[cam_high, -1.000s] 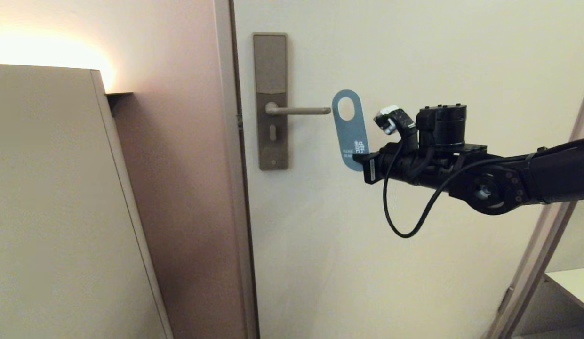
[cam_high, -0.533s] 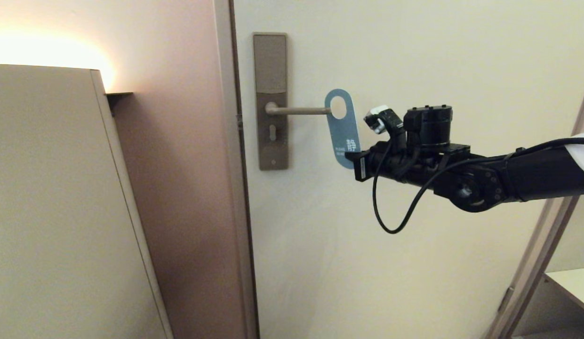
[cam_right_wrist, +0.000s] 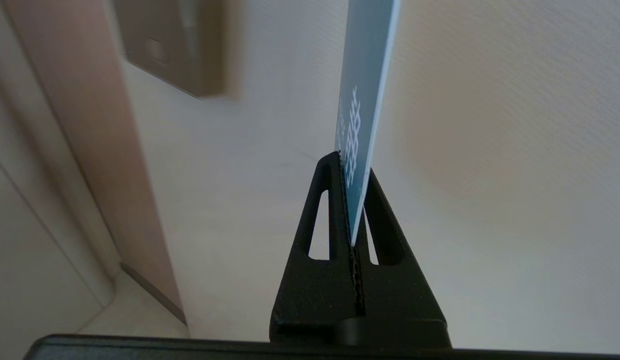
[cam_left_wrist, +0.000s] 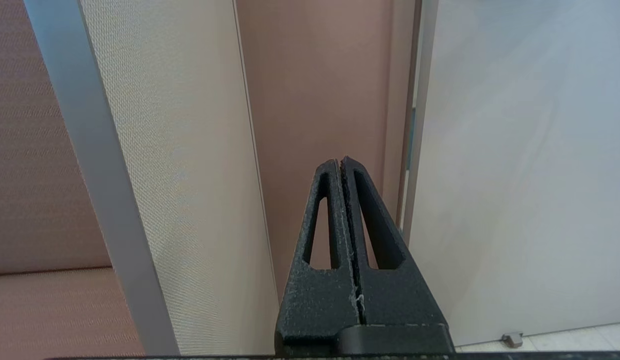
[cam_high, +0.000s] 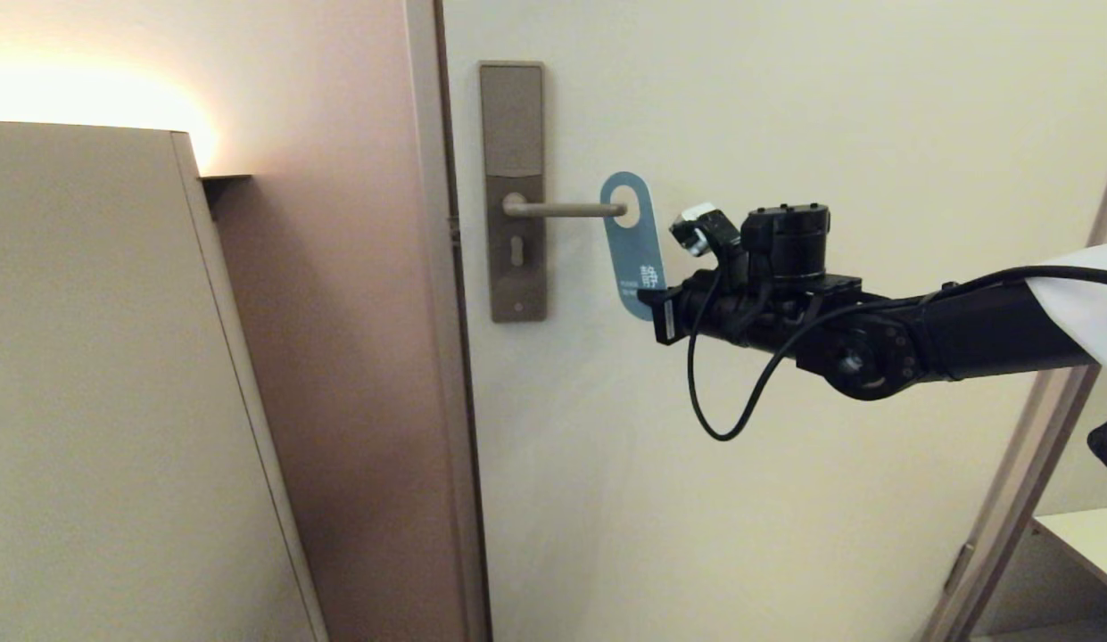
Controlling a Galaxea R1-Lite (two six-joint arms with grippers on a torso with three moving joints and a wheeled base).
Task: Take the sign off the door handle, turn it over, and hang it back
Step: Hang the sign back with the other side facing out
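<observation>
The right gripper (cam_high: 653, 308) is clamped on the bottom edge of the sign (cam_high: 631, 245), both fingers pinching the thin card so that it stands upright from the tips, as the right wrist view shows: the right gripper (cam_right_wrist: 350, 200) has the sign (cam_right_wrist: 362, 95) edge-on between its fingers, blue lettered face showing. In the head view the arm reaches in level from three o'clock, and the sign rises from the fingertips towards twelve o'clock. Its round hole sits right at the free tip of the door handle (cam_high: 566, 210), which juts towards three o'clock from the lock plate (cam_high: 514, 192); whether the tip is already through the hole cannot be told for certain.

The step in hand looks like threading the sign onto the lever. To do it well, the hole should stay level with the lever's axis, the card square to it, and the travel should run straight towards nine o'clock until the sign is well along the lever. Only then should the pinch loosen, so the sign drops onto the metal rather than slipping off the tip.

The left gripper (cam_left_wrist: 345, 210) is closed on nothing, parked by the door frame.
</observation>
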